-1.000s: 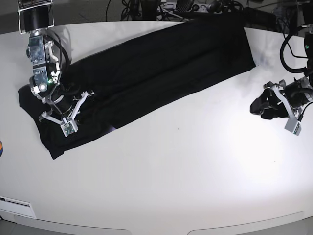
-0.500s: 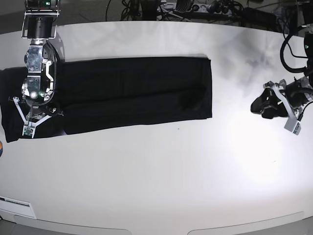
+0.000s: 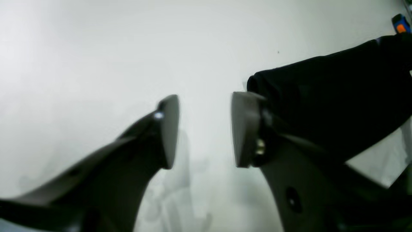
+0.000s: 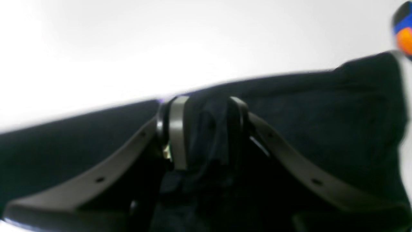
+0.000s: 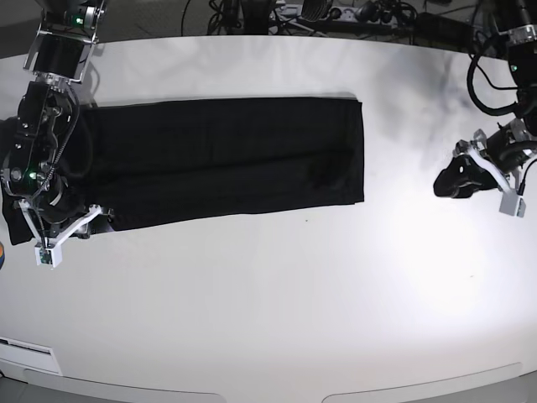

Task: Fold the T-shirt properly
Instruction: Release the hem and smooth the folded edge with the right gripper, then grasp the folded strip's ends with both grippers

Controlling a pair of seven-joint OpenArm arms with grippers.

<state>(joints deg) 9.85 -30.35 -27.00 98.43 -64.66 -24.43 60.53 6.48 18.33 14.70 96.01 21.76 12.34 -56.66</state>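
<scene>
T-shirt (image 5: 226, 155) left end hidden under right arm (image 5: 38, 143) — wrist views blurred

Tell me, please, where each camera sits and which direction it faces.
Base: sits high, faces down on the table; shows both arms, the T-shirt.
Left wrist: rides the left hand, looks past open fingers at the table, the T-shirt's end.
Right wrist: rides the right hand, fingers open above cloth.
All three share the T-shirt.

Right gripper (image 4: 202, 129) — raised over the table's left edge, fingers parted slightly with dark cloth lying below them. Left gripper (image 3: 201, 129) — near the table's right edge, jaws apart, nothing between them, arm bent overhead.
</scene>
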